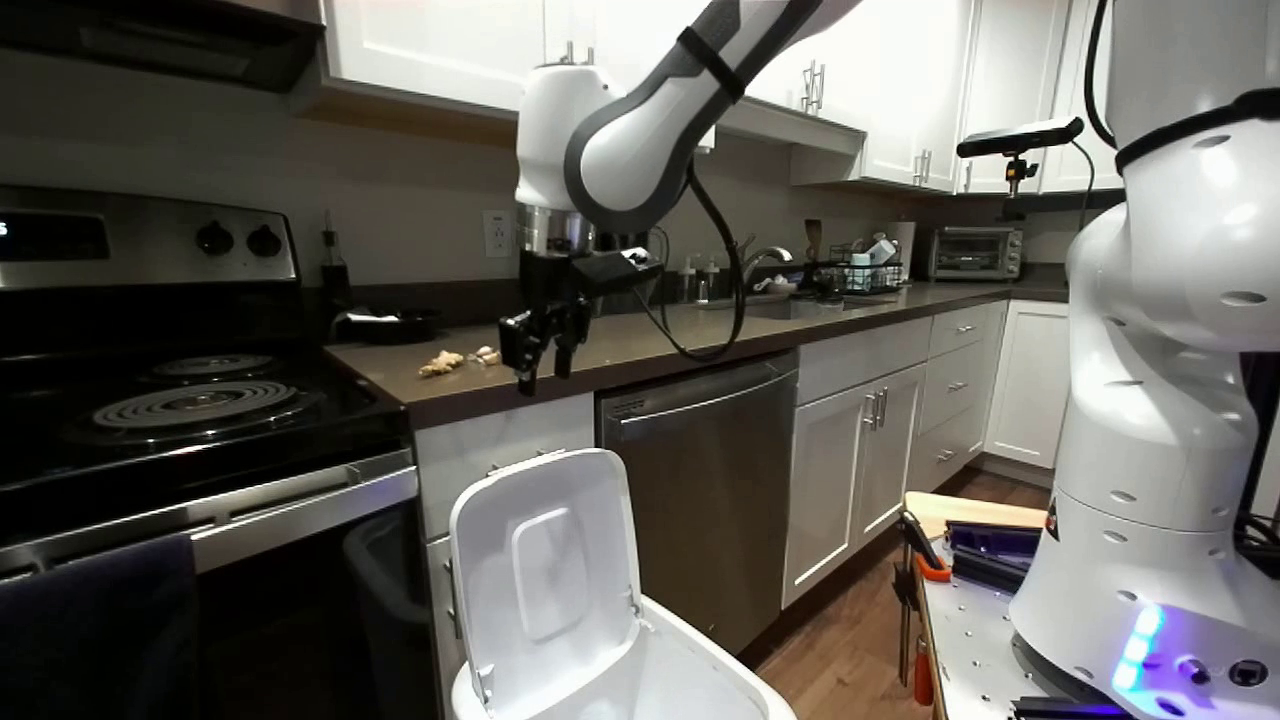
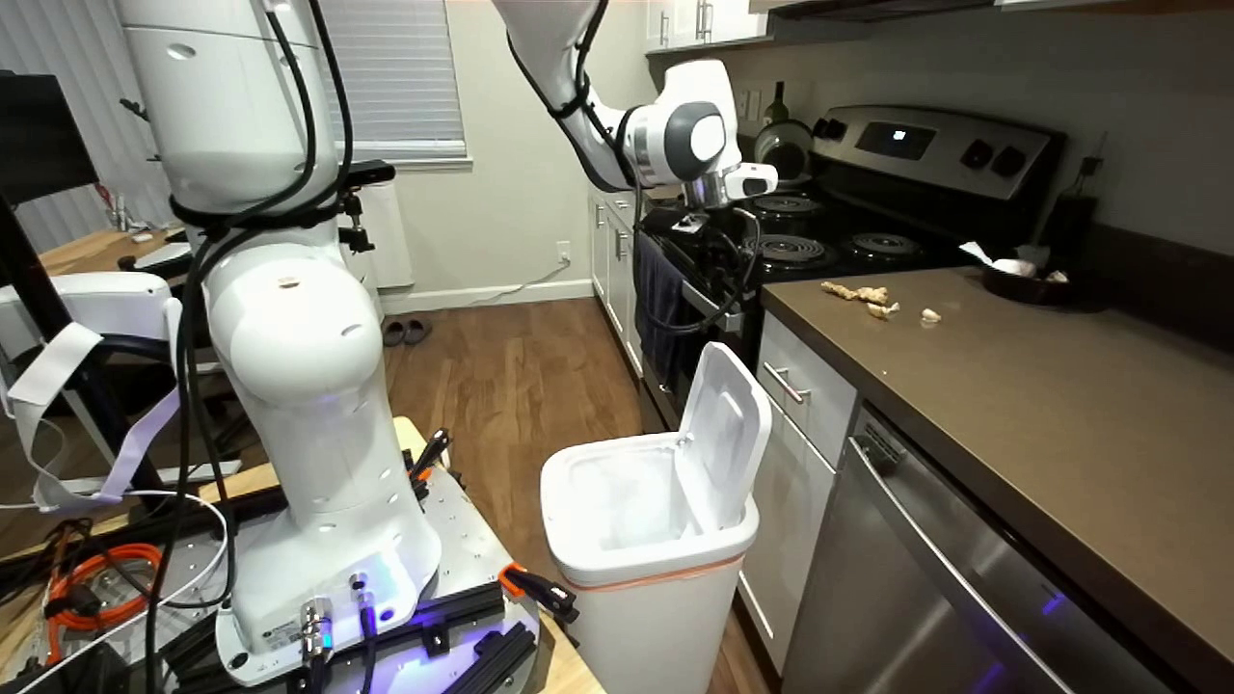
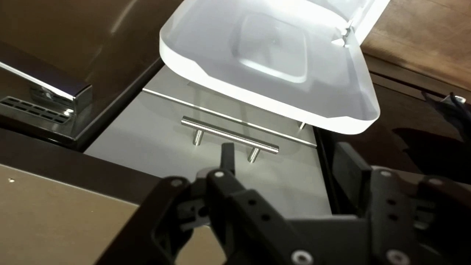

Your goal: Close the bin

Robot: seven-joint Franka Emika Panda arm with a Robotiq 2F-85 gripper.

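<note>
The white bin point(image 2: 646, 627) stands on the floor in front of the cabinet; its rim also shows in an exterior view point(image 1: 715, 655). Its hinged lid point(image 2: 728, 424) is up, tilted back toward the cabinet drawers, and the bin's mouth is uncovered. The lid's inner face shows in an exterior view point(image 1: 548, 560) and in the wrist view point(image 3: 272, 48). My gripper point(image 1: 545, 375) points down above the lid, by the counter's front edge, apart from the lid. In the wrist view the gripper point(image 3: 289, 163) is open with nothing between its fingers. Its fingertips are hard to make out in an exterior view.
The dark counter point(image 1: 650, 350) with ginger pieces point(image 1: 442, 363) lies beside the gripper. A drawer handle point(image 3: 230, 134) sticks out behind the lid. The stainless dishwasher point(image 1: 700, 490) and black stove point(image 2: 819, 226) flank the cabinet. The robot's table point(image 2: 463, 540) is beside the bin.
</note>
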